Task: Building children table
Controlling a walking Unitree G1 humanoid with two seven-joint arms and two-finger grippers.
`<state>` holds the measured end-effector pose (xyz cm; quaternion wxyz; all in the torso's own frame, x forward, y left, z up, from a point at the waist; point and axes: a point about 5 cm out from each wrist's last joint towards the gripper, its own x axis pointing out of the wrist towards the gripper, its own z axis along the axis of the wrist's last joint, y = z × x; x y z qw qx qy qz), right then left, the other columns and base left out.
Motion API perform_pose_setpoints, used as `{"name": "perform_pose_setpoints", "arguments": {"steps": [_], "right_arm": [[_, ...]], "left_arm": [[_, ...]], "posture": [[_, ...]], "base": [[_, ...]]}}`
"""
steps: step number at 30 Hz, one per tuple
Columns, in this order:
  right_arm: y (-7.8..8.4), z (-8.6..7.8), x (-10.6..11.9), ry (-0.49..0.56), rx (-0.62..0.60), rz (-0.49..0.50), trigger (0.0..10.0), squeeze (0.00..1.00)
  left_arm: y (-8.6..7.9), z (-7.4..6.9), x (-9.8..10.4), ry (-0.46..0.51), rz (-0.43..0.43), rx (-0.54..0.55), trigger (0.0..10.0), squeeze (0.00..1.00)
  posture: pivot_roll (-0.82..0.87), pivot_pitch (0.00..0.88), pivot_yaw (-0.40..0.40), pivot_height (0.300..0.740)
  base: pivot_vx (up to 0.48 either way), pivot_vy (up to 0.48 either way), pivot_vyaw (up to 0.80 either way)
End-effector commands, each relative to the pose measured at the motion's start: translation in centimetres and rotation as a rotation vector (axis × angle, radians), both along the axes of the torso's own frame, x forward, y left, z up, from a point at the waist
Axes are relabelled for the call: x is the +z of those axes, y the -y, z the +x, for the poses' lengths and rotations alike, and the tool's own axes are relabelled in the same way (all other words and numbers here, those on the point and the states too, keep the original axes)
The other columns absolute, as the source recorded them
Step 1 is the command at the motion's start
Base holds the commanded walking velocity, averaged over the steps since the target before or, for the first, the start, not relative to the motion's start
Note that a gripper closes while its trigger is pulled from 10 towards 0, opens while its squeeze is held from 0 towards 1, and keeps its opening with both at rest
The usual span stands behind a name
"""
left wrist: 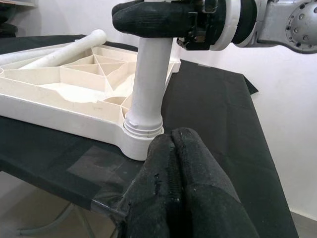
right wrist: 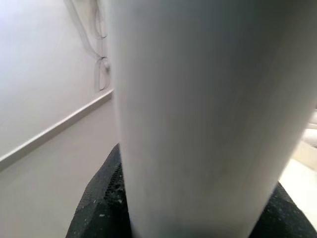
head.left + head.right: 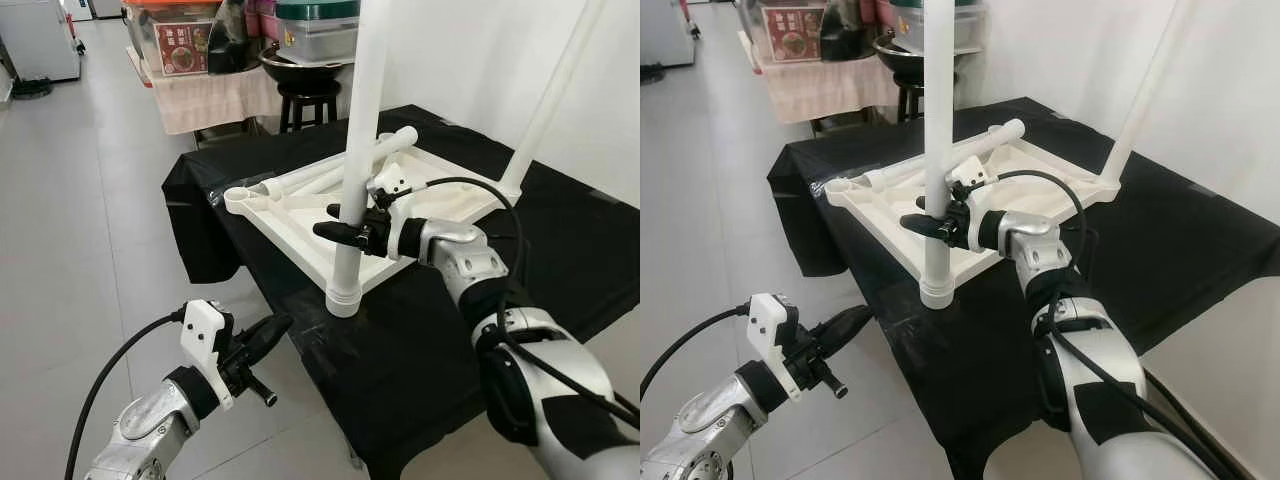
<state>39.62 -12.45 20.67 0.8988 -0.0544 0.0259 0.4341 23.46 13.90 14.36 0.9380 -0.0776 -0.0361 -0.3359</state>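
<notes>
**A:** What is laid out in front of the robot?

**B:** A white plastic tabletop [image 3: 300, 215] is seen lying upside down on a surface draped with a black cloth [image 3: 560, 250]. Its ribbed underside faces up. Two white legs are already stood upright in corner sockets: a near leg [image 3: 358, 150] at the corner closest to the robot, and a far leg [image 3: 548, 100] at the corner by the white wall. Loose legs [image 3: 345, 165] are laid flat across the tabletop.

**A:** Where is the right gripper, and how are its fingers set?

**B:** The right gripper [image 3: 342, 232] is held at the near leg, a little above its socket. Its black fingers are pinched around the leg from both sides, and the leg is shown pressed close against the pads in the right wrist view.

**A:** And the left gripper?

**B:** The left gripper [image 3: 268, 333] is held beside the cloth's edge and off to the robot's left of the near corner, over the grey floor [image 3: 90, 220]. Its fingers [image 1: 183, 188] are pressed together, with nothing between them. They are pointed toward the socket [image 1: 141, 136] of the near leg but are kept apart from it.

**A:** What is seen behind?

**B:** A black stool [image 3: 308, 100] and a shelf with storage boxes [image 3: 185, 40] are seen beyond the far edge of the cloth.
</notes>
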Motion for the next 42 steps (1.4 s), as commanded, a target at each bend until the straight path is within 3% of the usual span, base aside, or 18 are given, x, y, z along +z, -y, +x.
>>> {"name": "perform_pose_setpoints", "arguments": {"steps": [1,3,4,5,7,18,19,21,22,24,25,26,27,29,30,37,39,42], "right_arm": [[0.1,0.3,-1.6,0.011,-0.292,0.008,0.0,0.00],[0.1,0.3,-1.6,0.011,-0.292,0.008,0.0,0.00],[-0.5,-0.7,-3.7,-0.040,-0.524,0.106,0.0,0.00],[-0.9,-2.2,-5.5,-0.061,-0.648,0.120,0.0,0.00],[-0.9,-2.9,-5.5,-0.005,-0.705,0.098,0.0,0.00],[-1.6,-1.7,-6.2,-0.074,-0.634,0.031,0.0,0.00],[-1.5,-1.6,-6.1,-0.069,-0.644,0.024,10.0,0.00],[-1.7,-1.6,-6.0,-0.072,-0.610,0.029,10.0,0.02],[-1.9,-1.5,-5.6,-0.073,-0.567,0.050,10.0,1.00],[-1.9,-1.5,-5.6,-0.073,-0.567,0.050,10.0,1.00],[-2.7,-1.7,-4.1,-0.052,-0.397,0.093,10.0,1.00],[-2.7,-1.7,-4.1,-0.052,-0.397,0.093,10.0,1.00],[-2.9,-1.7,-2.9,-0.023,-0.280,0.102,10.0,1.00],[-2.9,-1.7,-2.9,-0.023,-0.280,0.102,10.0,1.00],[-2.8,-1.6,-1.1,0.049,-0.082,0.059,10.0,0.00],[-2.7,-1.2,0.5,0.095,0.107,-0.014,10.0,0.00],[-2.7,-1.2,0.5,0.095,0.107,-0.014,10.0,0.00],[-3.4,-1.3,1.3,0.053,0.299,-0.033,10.0,0.00]], "left_arm": [[-0.1,0.0,0.0,-0.007,0.001,-0.004,10.0,0.00],[-0.1,0.0,0.0,-0.007,0.001,-0.004,10.0,0.00],[-0.2,0.0,0.0,-0.007,0.001,-0.003,10.0,0.00],[-0.3,0.2,0.0,-0.007,0.004,-0.006,10.0,0.00],[-0.3,0.3,-0.1,-0.008,0.006,-0.008,10.0,0.00],[-0.3,0.7,-0.3,-0.008,0.004,0.000,10.0,0.00],[-0.3,0.7,-0.3,-0.006,0.003,0.006,10.0,0.00],[-0.3,0.6,-0.4,-0.006,0.003,0.010,10.0,0.00],[-0.2,0.6,-0.4,-0.007,0.003,0.007,10.0,0.00],[-0.2,0.6,-0.4,-0.007,0.003,0.007,10.0,0.00],[-0.1,0.5,-0.4,-0.011,0.003,-0.004,10.0,0.00],[-0.1,0.5,-0.4,-0.011,0.003,-0.004,10.0,0.00],[-0.1,0.4,-0.3,-0.012,0.003,-0.008,10.0,0.00],[-0.1,0.4,-0.3,-0.012,0.003,-0.008,10.0,0.00],[-0.1,0.3,-0.3,-0.012,0.001,-0.010,10.0,0.00],[-0.1,0.2,-0.2,-0.010,0.000,-0.007,10.0,0.00],[-0.1,0.2,-0.2,-0.010,0.000,-0.007,10.0,0.00],[-0.1,0.1,-0.1,-0.011,0.001,-0.006,10.0,0.00]], "posture": [[0.01,0.000,-0.037,0.740],[0.01,0.000,-0.037,0.740],[0.00,0.000,-0.026,0.740],[0.00,0.000,-0.022,0.740],[-0.01,0.000,-0.018,0.740],[0.00,0.000,-0.036,0.740],[0.00,0.000,-0.035,0.740],[0.00,0.000,-0.033,0.740],[0.00,0.000,-0.027,0.740],[0.00,0.000,-0.027,0.740],[0.00,0.000,-0.025,0.740],[0.00,0.000,-0.025,0.740],[0.00,0.000,-0.025,0.740],[0.00,0.000,-0.025,0.740],[0.01,0.000,-0.027,0.740],[0.02,0.000,-0.029,0.740],[0.02,0.000,-0.029,0.740],[0.02,0.000,-0.027,0.740]], "base": [[0.000,0.000,0.00],[0.000,0.000,0.00],[0.000,0.000,0.00],[0.000,0.000,0.00],[0.000,0.000,0.00],[0.000,0.000,0.00],[0.000,0.000,0.00],[0.000,0.000,0.00],[0.000,0.000,0.00],[0.000,0.000,0.00],[0.000,0.000,0.00],[0.000,0.000,0.00],[0.000,0.000,0.00],[0.000,0.000,0.00],[0.000,0.000,0.00],[0.000,0.000,0.00],[0.000,0.000,0.00],[0.000,0.000,0.00]]}}
